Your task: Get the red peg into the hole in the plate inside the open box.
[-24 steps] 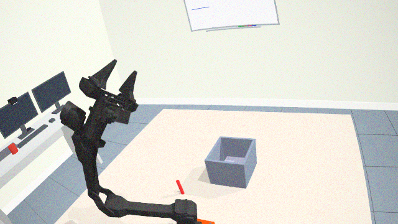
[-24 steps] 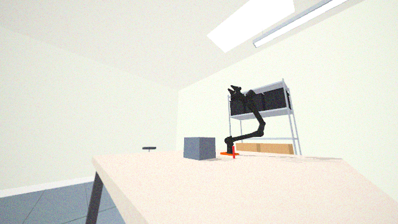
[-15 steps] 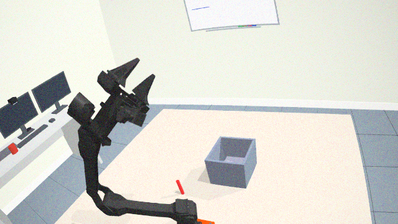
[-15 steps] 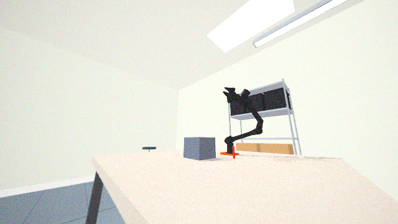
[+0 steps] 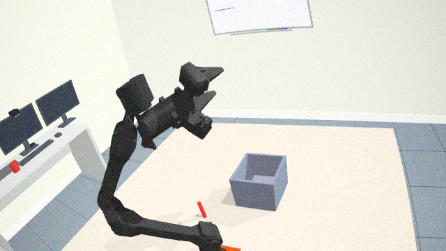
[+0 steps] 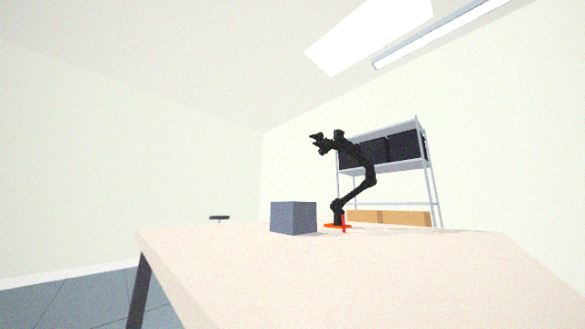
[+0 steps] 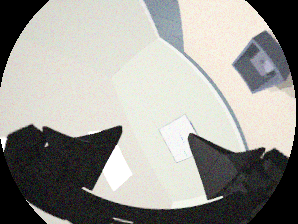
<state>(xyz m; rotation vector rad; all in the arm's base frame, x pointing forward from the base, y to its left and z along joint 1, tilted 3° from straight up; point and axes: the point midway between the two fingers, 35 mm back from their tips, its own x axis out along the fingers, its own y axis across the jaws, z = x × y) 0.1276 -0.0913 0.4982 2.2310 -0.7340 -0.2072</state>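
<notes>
- Open-topped blue-grey box (image 5: 254,195) (image 6: 293,218) (image 7: 253,67) stood near the peg on the table (image 5: 331,209) (image 6: 320,274) (image 7: 212,37);
- slim red peg (image 5: 201,209) (image 6: 344,223) stood upright;
- claw (image 5: 219,81) (image 6: 312,140) (image 7: 155,133) hung wide, holding nothing.

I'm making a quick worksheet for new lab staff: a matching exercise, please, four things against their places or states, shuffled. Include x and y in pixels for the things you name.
1. Slim red peg (image 5: 202,209) (image 6: 344,223)
2. Open grey-blue box (image 5: 253,195) (image 6: 293,218) (image 7: 244,73)
3. Black two-fingered claw (image 5: 219,81) (image 6: 311,140) (image 7: 155,133)
4. Framed whiteboard (image 5: 259,15) (image 7: 176,140)

A. Mounted on the wall
B. Standing upright on the table
C. Open, raised in the air
D. Hollow, pale bottom

Pairs: 1-B, 2-D, 3-C, 4-A
</notes>
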